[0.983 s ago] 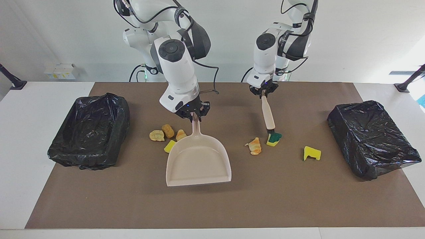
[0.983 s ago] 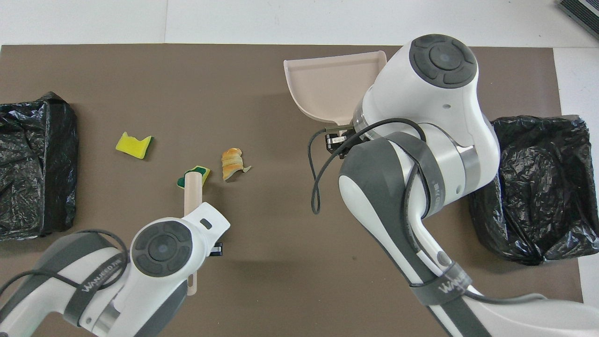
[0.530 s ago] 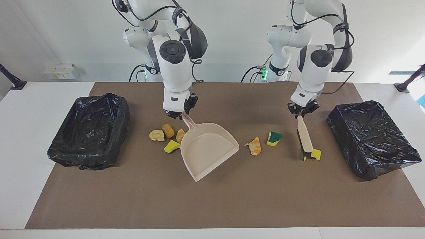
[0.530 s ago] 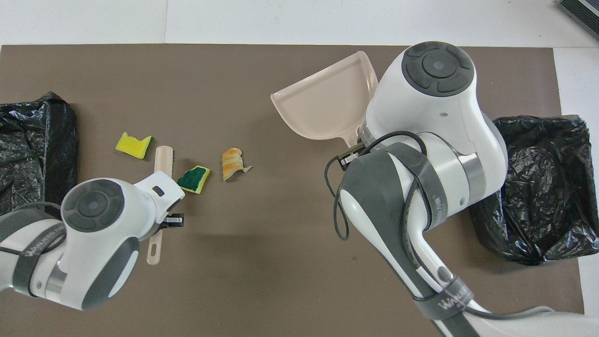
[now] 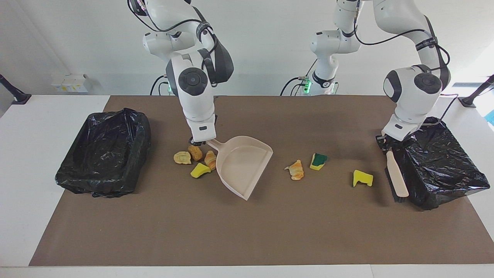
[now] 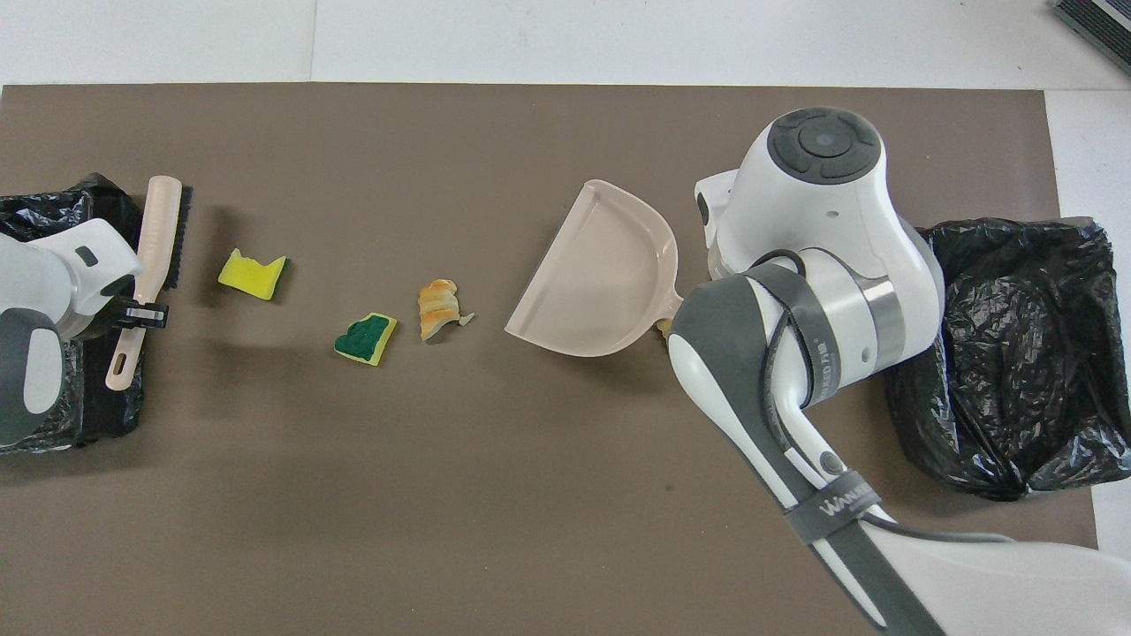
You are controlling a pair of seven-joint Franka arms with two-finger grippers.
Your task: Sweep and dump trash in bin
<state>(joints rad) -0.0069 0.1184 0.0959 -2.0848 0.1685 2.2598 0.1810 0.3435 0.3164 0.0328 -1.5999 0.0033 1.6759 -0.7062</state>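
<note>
Brush [image 5: 397,175] swung binward; seven scraps [image 5: 296,170] unswept.

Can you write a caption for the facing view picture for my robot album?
Right pincer holds dustpan by scraps; left pincer holds brush.

White glossy arms [image 5: 195,92], dark grey joint bands, round grey caps, black cables, grey lettering, green base lights.

Open table [image 5: 247,231] strip farthest from robots, dustpan [image 5: 243,168] blocks middle, four scraps [image 5: 195,158] crowd its handle side, bins [image 5: 104,152] wall both ends
</note>
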